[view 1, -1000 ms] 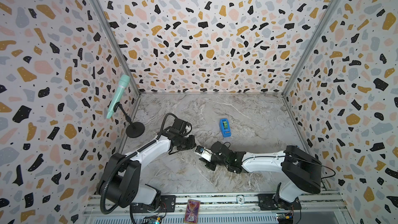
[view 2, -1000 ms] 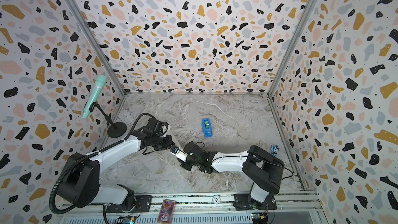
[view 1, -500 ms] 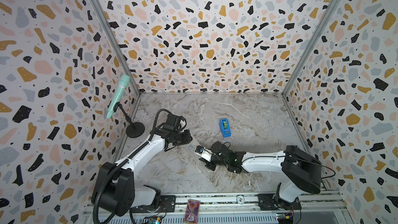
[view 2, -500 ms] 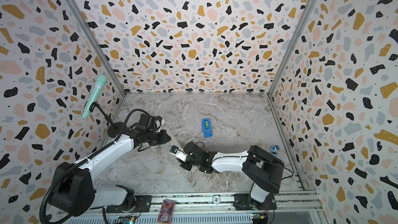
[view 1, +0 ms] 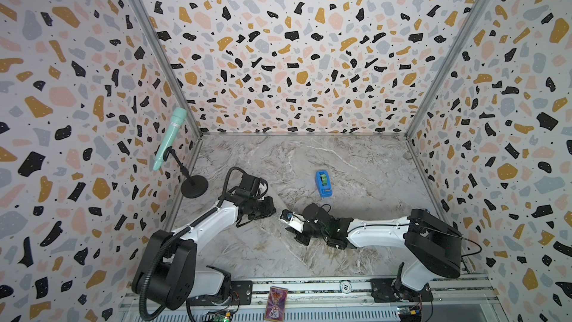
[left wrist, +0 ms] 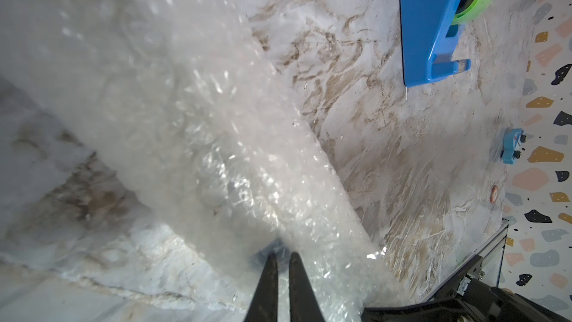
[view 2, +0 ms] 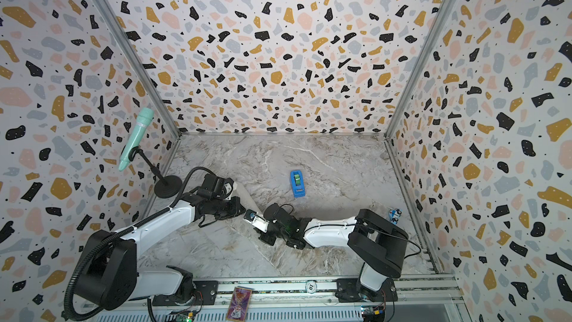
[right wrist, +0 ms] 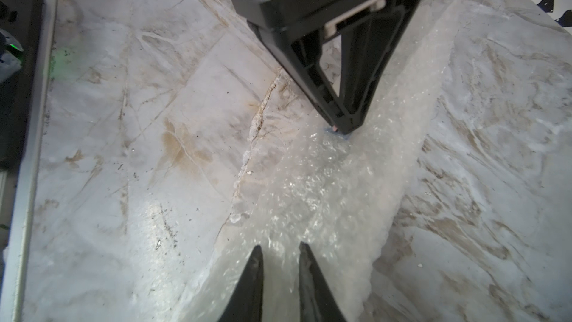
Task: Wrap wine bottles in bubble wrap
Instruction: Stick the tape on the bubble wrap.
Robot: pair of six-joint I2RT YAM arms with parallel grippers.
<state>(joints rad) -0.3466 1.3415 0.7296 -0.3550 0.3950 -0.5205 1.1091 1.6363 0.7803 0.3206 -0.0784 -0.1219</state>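
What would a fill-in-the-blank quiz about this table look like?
The tape dispenser is colored ___. The black stand holds a mint-green ___. The crumpled clear sheet is bubble ___.
Missing words: blue; microphone; wrap.

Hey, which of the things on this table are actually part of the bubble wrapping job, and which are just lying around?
Part of the job:
- bubble wrap, rolled up
- bottle, mostly hidden inside the roll

Just lying about:
- blue tape dispenser, standing apart
- mint-green microphone on its stand
- small blue toy by the wall
- picture card on the front rail
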